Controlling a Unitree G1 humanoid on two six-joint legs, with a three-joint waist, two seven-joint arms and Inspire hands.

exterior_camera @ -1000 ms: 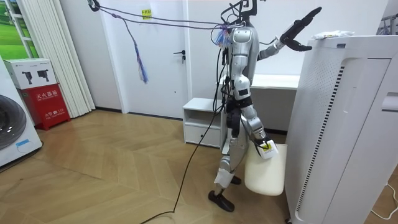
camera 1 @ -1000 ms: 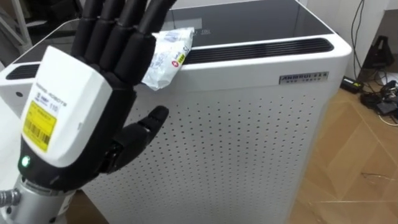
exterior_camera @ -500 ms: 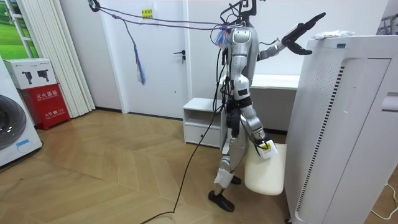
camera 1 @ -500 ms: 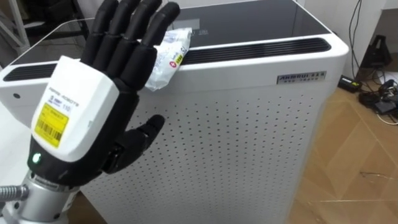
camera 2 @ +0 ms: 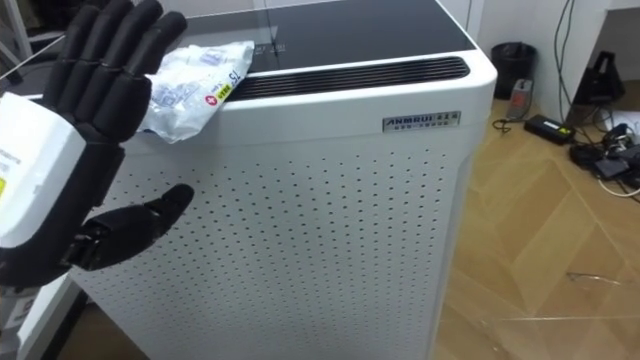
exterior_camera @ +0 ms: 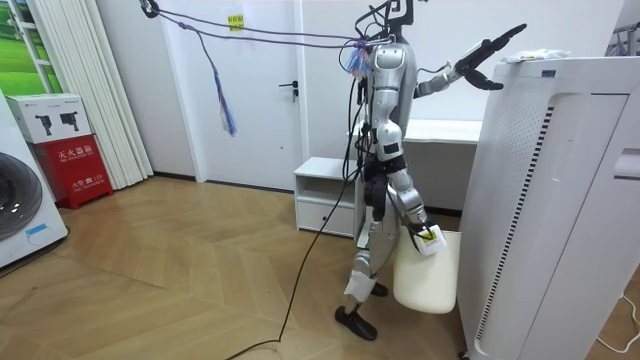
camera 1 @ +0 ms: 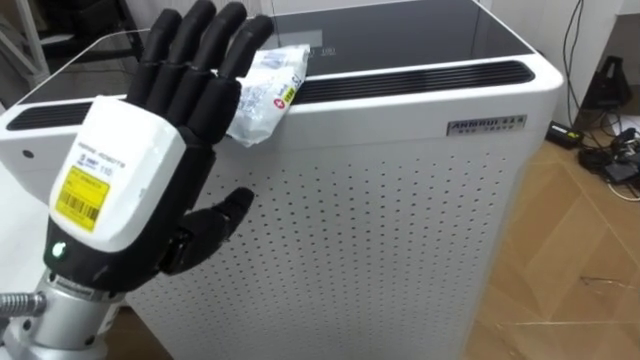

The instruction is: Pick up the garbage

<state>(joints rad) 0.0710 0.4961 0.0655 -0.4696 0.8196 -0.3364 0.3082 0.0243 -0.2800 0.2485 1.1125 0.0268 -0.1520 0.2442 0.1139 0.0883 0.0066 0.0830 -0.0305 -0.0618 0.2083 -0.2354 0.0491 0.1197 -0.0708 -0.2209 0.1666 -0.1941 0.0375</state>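
Observation:
A crumpled white wrapper (camera 1: 268,88) with blue and red print lies on the top front edge of a tall white air purifier (camera 1: 400,220). My left hand (camera 1: 125,185) is raised in front of the purifier, open. Its straight fingers (camera 1: 200,55) reach up to the wrapper's left side and overlap it. The thumb (camera 1: 215,220) juts out below, against the perforated front. In the room view I stand beside the purifier (exterior_camera: 560,200) with my left arm stretched out and the hand (exterior_camera: 492,47) near the wrapper (exterior_camera: 535,56). My right hand (exterior_camera: 428,238) hangs low at a white bin (exterior_camera: 425,275).
The purifier has a dark glossy top panel (camera 1: 400,35) and a long vent slot (camera 1: 420,78). Wooden floor with cables and adapters (camera 1: 610,150) lies to the right. A white table (exterior_camera: 440,130) and a low white shelf (exterior_camera: 325,190) stand behind me.
My left hand has sunk a little in the eye view and its fingertips now lie at the wrapper's left edge. In the room view the arm has stretched further toward the purifier's top.

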